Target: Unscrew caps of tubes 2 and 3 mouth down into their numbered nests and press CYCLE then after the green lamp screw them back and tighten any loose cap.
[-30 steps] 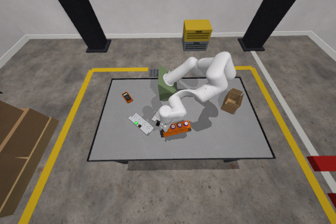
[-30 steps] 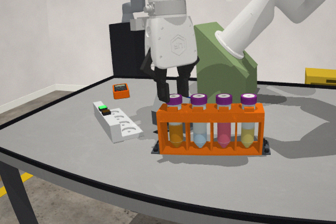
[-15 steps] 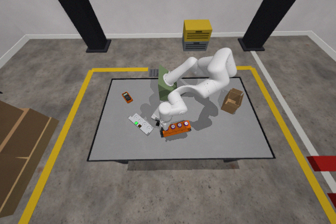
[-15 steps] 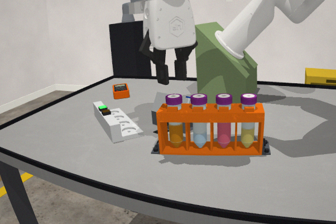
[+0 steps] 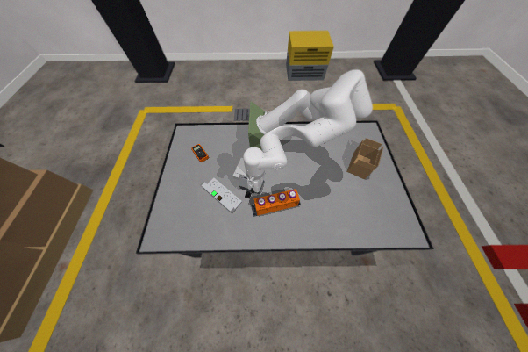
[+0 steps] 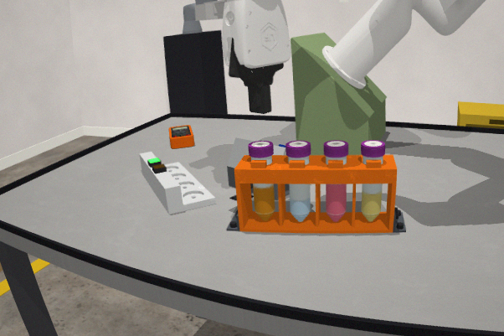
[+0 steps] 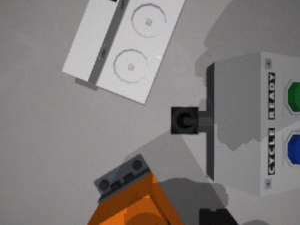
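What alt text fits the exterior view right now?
Four purple-capped tubes stand in an orange rack while the shut, empty end effector hangs above the table behind it. Left, the white cap tray shows a green lamp lit and nests bare.

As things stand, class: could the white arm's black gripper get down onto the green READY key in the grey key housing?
Probably yes. The gripper is shut, holds nothing, and hangs above the table behind the orange tube rack. In the wrist view nothing covers the green READY key on the grey housing.
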`<state>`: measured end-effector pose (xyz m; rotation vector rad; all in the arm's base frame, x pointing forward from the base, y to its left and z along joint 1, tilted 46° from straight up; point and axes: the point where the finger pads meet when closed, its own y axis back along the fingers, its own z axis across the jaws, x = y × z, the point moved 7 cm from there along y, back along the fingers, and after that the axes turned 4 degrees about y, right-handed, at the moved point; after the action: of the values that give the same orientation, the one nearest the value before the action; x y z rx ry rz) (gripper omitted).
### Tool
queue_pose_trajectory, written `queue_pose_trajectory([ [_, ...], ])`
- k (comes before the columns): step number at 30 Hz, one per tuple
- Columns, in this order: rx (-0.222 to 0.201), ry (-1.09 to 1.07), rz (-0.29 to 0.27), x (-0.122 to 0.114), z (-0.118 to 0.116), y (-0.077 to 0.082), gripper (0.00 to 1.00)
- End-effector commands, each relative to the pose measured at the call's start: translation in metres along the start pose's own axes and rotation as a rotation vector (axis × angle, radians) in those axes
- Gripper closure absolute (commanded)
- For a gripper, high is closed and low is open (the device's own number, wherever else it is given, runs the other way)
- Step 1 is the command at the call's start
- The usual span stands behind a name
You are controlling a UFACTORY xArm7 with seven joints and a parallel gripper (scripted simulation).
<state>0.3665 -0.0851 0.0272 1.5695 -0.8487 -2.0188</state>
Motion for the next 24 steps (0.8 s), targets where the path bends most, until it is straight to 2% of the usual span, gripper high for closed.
queue_pose_trajectory([
  [1,0.007,0.003,0.001,0.015,0.018,-0.007,1.00],
  [3,0.007,0.003,0.001,0.024,0.030,-0.014,1.00],
  [5,0.007,0.003,0.001,0.024,0.030,-0.014,1.00],
  [18,0.006,0.003,0.001,0.075,0.099,-0.053,1.00],
  [24,0.006,0.003,0.001,0.075,0.099,-0.053,1.00],
])
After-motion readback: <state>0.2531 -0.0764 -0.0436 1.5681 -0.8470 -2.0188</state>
